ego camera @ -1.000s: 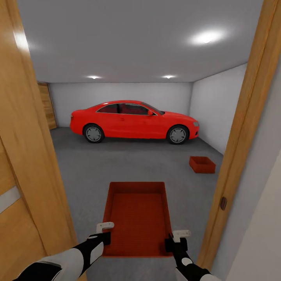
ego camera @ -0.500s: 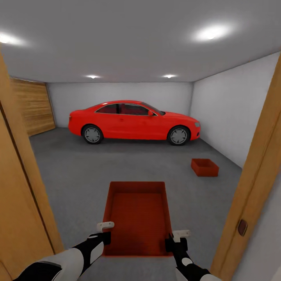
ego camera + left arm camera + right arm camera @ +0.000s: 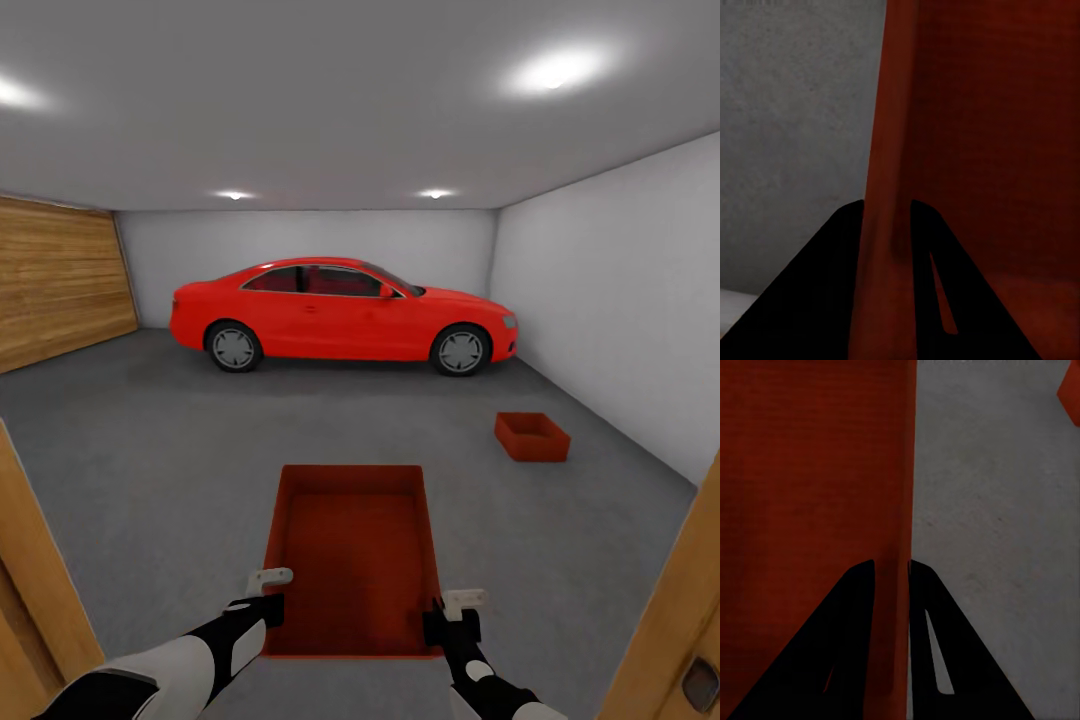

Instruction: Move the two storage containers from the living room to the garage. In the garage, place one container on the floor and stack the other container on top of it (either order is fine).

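I carry one orange-red storage container (image 3: pixel 350 555) in front of me, held level above the garage's dark grey floor (image 3: pixel 180 470). My left gripper (image 3: pixel 268 600) is shut on its left wall (image 3: pixel 889 180), and my right gripper (image 3: pixel 447 615) is shut on its right wall (image 3: pixel 904 510). In both wrist views the dark fingers (image 3: pixel 832 300) (image 3: pixel 855 645) straddle the thin red wall. The other storage container (image 3: pixel 532 437) rests on the floor ahead to the right, close to the right wall. A corner of that container (image 3: pixel 1070 394) shows in the right wrist view.
A red car (image 3: pixel 342 312) is parked across the far end of the garage. A wood-plank door (image 3: pixel 55 280) covers the left wall. Wooden door-frame posts (image 3: pixel 30 570) (image 3: pixel 670 620) stand close at both lower corners. Open concrete lies between me and the car.
The whole view has advanced through the doorway: the door frames have slid outward to the picture's edges and more of the garage shows. The held container and both grippers keep their places relative to me.
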`<state>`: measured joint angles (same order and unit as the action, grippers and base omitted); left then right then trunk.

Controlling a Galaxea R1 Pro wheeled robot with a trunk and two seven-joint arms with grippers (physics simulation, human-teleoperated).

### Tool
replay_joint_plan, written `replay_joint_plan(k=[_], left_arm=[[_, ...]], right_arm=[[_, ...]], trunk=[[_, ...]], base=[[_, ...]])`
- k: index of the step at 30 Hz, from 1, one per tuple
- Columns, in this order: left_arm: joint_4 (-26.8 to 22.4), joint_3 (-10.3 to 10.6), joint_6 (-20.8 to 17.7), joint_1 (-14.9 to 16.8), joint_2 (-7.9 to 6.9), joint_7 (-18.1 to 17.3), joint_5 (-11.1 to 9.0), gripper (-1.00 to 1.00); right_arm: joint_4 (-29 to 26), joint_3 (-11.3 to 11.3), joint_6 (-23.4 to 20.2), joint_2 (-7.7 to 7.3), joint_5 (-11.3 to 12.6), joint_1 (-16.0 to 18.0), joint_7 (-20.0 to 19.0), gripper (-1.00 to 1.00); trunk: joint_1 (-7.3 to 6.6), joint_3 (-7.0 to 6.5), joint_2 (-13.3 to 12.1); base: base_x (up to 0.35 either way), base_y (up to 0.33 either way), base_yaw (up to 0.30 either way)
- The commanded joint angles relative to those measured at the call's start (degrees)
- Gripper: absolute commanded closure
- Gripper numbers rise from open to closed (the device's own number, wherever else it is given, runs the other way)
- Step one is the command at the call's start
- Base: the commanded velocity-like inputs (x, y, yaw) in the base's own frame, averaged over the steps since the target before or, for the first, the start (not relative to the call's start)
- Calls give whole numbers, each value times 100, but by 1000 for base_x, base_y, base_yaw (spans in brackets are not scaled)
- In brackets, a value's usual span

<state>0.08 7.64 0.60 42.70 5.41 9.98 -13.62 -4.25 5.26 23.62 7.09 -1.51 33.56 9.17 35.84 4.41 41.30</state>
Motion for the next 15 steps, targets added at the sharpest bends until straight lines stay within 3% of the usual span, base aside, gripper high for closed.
replay_joint_plan(k=[1, 15], left_arm=[[-17, -280, 2, 11, -31, 39, -5, 100], [-17, -280, 2, 11, -33, 39, -6, 100]], right_arm=[[12, 1, 8, -50, 11, 1, 68, 100], [12, 1, 3, -50, 10, 1, 68, 100]], trunk=[[5, 10, 8], [5, 10, 8]], base=[[322, 0, 0], [322, 0, 0]])
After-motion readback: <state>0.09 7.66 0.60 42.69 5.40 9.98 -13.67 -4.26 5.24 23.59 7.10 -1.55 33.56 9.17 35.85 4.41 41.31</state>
